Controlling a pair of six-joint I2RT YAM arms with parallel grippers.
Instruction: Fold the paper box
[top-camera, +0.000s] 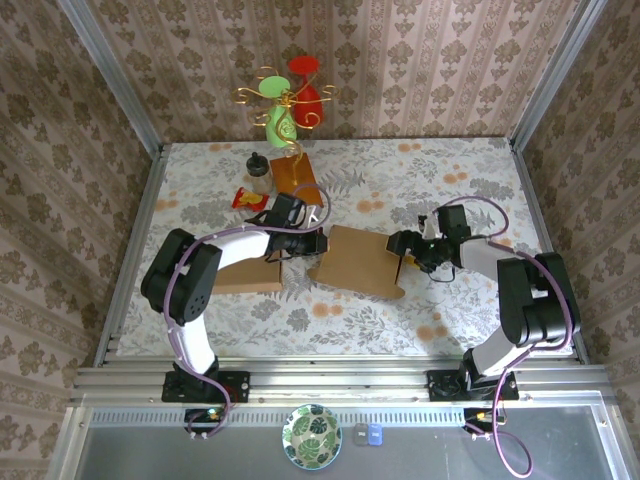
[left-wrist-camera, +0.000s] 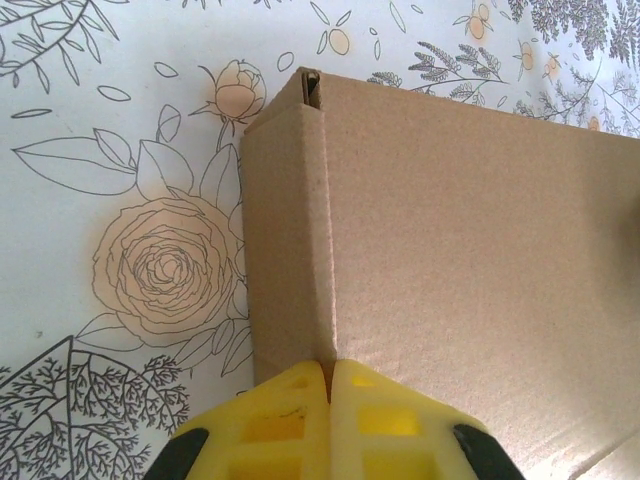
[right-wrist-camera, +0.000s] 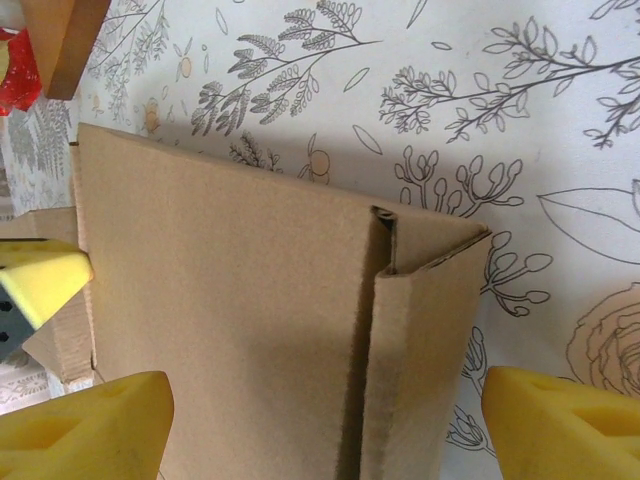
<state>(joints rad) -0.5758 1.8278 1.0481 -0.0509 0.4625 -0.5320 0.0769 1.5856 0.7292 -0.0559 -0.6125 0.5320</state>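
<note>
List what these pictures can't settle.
- Left wrist: whether left gripper pinches the box; its pads cover the fold.
- Right wrist: box's near end, cut off by the picture's bottom edge.
- Top view: blue item beside bowl, too small to name.

We are looking at a box (right-wrist-camera: 230, 330) that is showing matt, finely grainy brown cardboard with raw fluted edges, while the table cover (left-wrist-camera: 120, 130) is looking smooth and matt under its flower print. The left gripper (left-wrist-camera: 328, 372) and right gripper (right-wrist-camera: 325, 390) are showing matt yellow plastic fingers, and the rail (top-camera: 340, 385) is giving off the dull sheen of brushed metal.
</note>
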